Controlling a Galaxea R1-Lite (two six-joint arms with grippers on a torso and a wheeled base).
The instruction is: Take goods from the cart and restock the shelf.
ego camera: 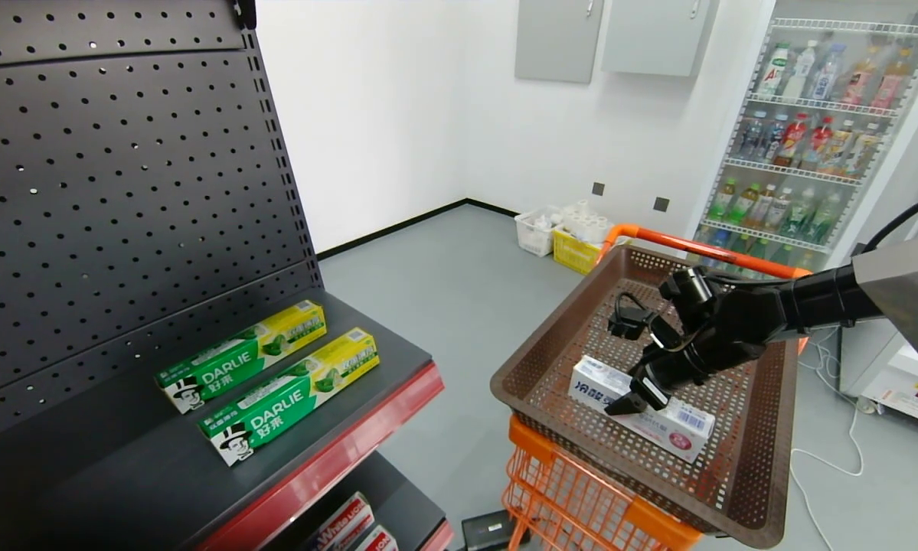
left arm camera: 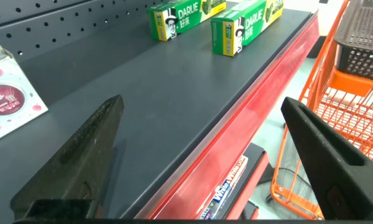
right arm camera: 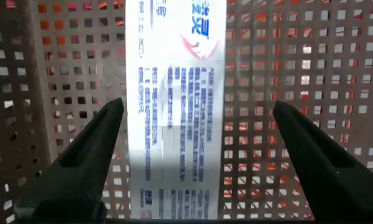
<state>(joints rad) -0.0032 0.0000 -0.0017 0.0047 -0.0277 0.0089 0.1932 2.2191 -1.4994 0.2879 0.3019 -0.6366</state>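
A white toothpaste box (ego camera: 642,408) lies flat in the brown perforated basket (ego camera: 742,490) on top of the orange cart (ego camera: 566,497). My right gripper (ego camera: 633,398) hangs open just over the box; in the right wrist view the box (right arm camera: 174,106) runs lengthwise between the fingers (right arm camera: 81,168), nearer one of them. On the dark shelf (ego camera: 122,467) lie two green toothpaste boxes (ego camera: 240,353) (ego camera: 290,396) side by side. My left gripper (left arm camera: 199,168) is open and empty above the shelf's front edge (left arm camera: 261,99), with the green boxes (left arm camera: 242,25) farther along.
A pegboard back panel (ego camera: 122,176) rises behind the shelf. A lower shelf holds more boxes (ego camera: 344,524). A white and pink box (left arm camera: 9,93) sits on the shelf near my left gripper. A drinks fridge (ego camera: 811,130) and floor bins (ego camera: 566,237) stand beyond the cart.
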